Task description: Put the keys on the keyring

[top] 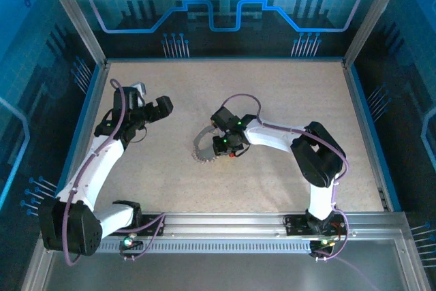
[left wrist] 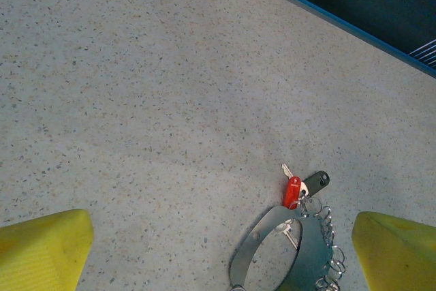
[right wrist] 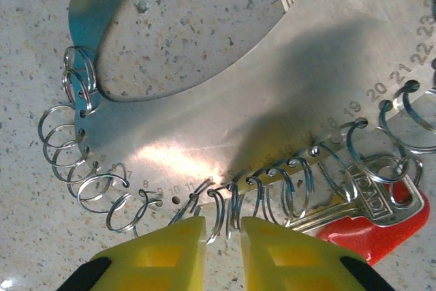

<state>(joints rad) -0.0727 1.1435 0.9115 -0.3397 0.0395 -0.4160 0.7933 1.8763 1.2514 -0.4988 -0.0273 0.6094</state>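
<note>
speckled beige tabletop [top: 286, 93] inside blue-lit walls. left pincer [left wrist: 218, 257] spread wide, yellow fingertips [left wrist: 42, 250] at opposite lower corners of the wrist view, gripping nothing. just ahead of it and nearer its right finger, keyring [left wrist: 310, 250]: flat grey metal band bent into a crescent, with a row of small wire loops [right wrist: 102, 189] along the outer edge. beyond the keyring's far end from that pincer, red-headed key [left wrist: 292, 191] and dark-headed key [left wrist: 315, 182], touching each other at the tip of the band; bare silver key [left wrist: 289, 231] inside the curve of the band. from above, left pincer well apart from the keyring, off to one side of it. right pincer [right wrist: 223, 236] directly over the band's outer edge, yellow fingers [right wrist: 170, 253] drawn almost together, one wire loop visible in the narrow slit between them; not clamped on that loop. stamped numbers along the band ahead of this pincer, climbing to the right through 19, 20 and 21. more wire loops fanned out to the left and right of its fingertips. just right of its right finger, red-headed key flat on the tabletop, silver bow lying among the loops there and partly under them; whether threaded onto one, hard to tell. dark shadow across the middle of the band, straight ahead of the fingertips.
</note>
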